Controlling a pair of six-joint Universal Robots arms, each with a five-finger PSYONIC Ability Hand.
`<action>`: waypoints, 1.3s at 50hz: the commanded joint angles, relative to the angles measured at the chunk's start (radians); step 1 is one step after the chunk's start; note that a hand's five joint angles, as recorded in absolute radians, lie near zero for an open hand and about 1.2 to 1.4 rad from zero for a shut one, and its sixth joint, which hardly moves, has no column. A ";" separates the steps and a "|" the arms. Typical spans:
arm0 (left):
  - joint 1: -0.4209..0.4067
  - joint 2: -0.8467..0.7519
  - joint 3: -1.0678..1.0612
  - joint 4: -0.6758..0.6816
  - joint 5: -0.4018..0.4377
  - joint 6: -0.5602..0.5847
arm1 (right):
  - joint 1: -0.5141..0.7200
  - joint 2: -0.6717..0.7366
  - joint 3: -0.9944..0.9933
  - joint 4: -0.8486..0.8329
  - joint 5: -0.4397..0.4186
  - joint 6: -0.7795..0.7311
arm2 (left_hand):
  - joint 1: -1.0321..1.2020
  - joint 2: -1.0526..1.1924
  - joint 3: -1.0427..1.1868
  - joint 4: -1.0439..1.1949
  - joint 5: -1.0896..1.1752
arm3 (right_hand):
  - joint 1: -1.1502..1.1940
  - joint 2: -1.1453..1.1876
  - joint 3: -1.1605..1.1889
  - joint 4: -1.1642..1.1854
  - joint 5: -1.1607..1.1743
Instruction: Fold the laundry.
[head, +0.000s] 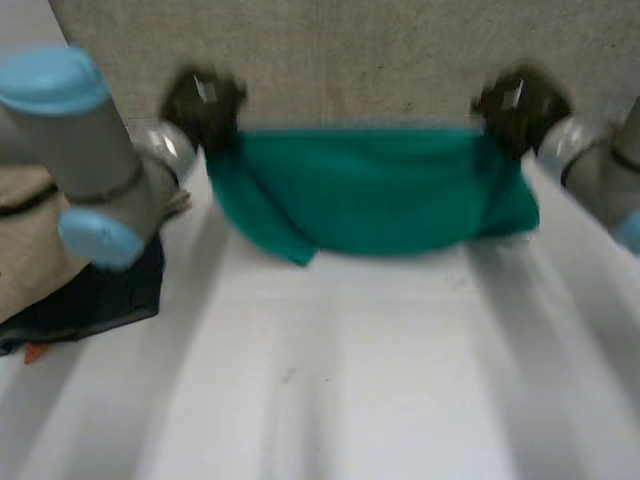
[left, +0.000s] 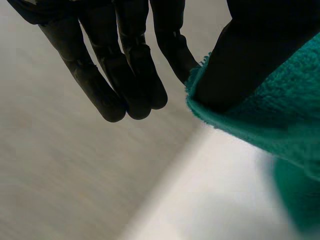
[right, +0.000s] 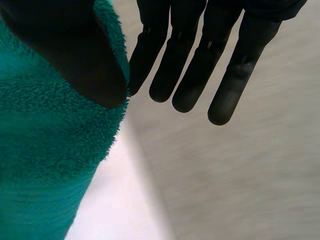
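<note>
A green fleecy towel (head: 370, 195) hangs spread over the far part of the white table (head: 330, 380), and its lower edge sags toward the table. My left hand (head: 205, 100) holds its upper left corner. In the left wrist view the thumb presses the towel (left: 280, 125) against the nearest finger while the other fingers (left: 125, 65) stay straight. My right hand (head: 518, 105) holds the upper right corner. In the right wrist view the thumb pins the towel (right: 45, 150) beside the straight fingers (right: 200, 50).
At the table's left side, behind my left arm, lies a pile of laundry with a beige cloth (head: 25, 240) over a dark navy cloth (head: 95, 295). Beyond the table's far edge is a grey surface (head: 400, 50).
</note>
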 joint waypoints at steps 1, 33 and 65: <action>0.009 0.050 0.243 0.228 -0.032 -0.191 | 0.018 -0.061 -0.054 -0.517 0.125 0.416 | 0.213 0.194 0.206 0.197 0.243 | 0.267 0.219 0.207 0.197 0.244; 0.046 0.033 -0.541 0.041 0.018 -0.012 | 0.046 -0.116 0.784 -0.381 0.059 0.245 | 0.213 0.194 0.206 0.197 0.243 | 0.267 0.219 0.207 0.197 0.244; 0.080 -0.070 -0.448 0.029 -0.118 0.005 | 0.094 -0.365 0.679 -0.289 0.171 0.495 | -0.031 -0.050 -0.039 -0.047 -0.002 | 0.267 0.219 0.207 0.197 0.244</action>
